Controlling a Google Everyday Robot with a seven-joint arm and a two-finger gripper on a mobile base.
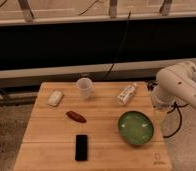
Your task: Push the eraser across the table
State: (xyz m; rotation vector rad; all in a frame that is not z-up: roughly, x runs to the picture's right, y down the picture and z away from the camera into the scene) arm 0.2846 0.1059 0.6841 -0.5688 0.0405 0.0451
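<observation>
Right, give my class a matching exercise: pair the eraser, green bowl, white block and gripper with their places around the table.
1 eraser
2 green bowl
3 white block
4 gripper

A far left part of the table
B by its right edge
C centre, nearest the camera
D on its right half

Pairs: 1-C, 2-D, 3-A, 4-B

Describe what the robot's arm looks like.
The arm is glossy white, built of thick rounded segments with a few small dark spots on its side. A dark cable loops beneath it. The gripper, also pale, sits at its lower end by the table's right edge.
</observation>
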